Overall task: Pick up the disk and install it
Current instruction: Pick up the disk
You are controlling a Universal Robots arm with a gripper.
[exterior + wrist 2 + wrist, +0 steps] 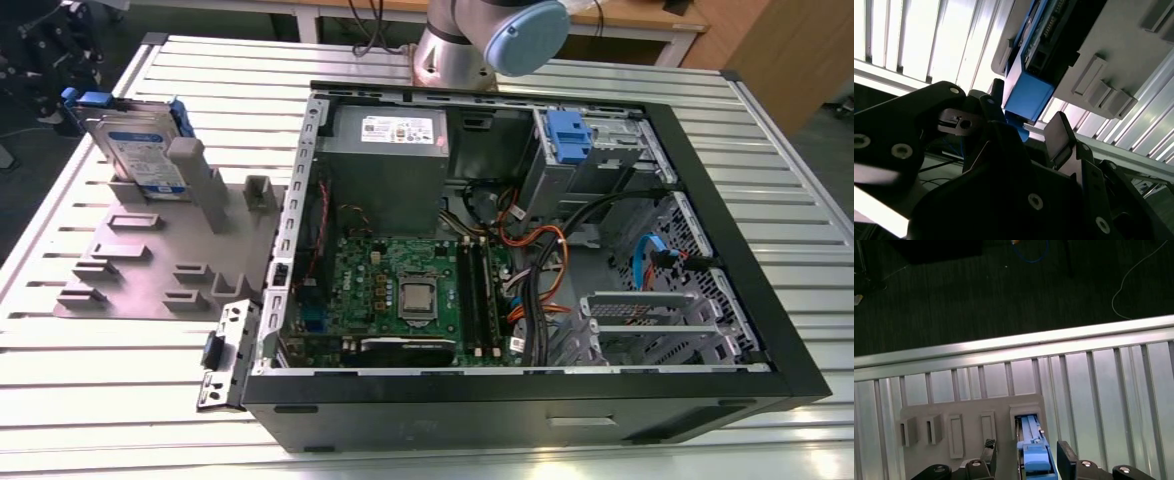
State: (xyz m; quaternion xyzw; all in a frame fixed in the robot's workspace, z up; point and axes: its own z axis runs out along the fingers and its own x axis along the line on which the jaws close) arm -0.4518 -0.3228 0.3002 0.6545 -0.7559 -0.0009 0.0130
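Observation:
The disk (pixel 139 152) stands on edge in the grey slotted holder (pixel 147 250) at the exterior view's left, its blue carrier handle (pixel 91 100) at the top. In the first wrist view the blue handle (pixel 1033 452) sits between my two black fingers (pixel 1066 457), with a gap on each side. My gripper (pixel 1027 454) is open around it and touches nothing. The second wrist view shows the same: the blue end of the disk (pixel 1029 96) lies just beyond my open gripper (pixel 1024 125), with the holder (pixel 1119 55) behind it.
An open computer case (pixel 747 300) lies on the slatted aluminium table (pixel 80 380) beside the holder. Inside are a motherboard (pixel 407 290), cables, another blue-tabbed drive (pixel 569 135) in its cage and a metal bay (pixel 643 312). The arm's base (pixel 461 45) stands behind. The table edge (pixel 1004 347) borders dark floor.

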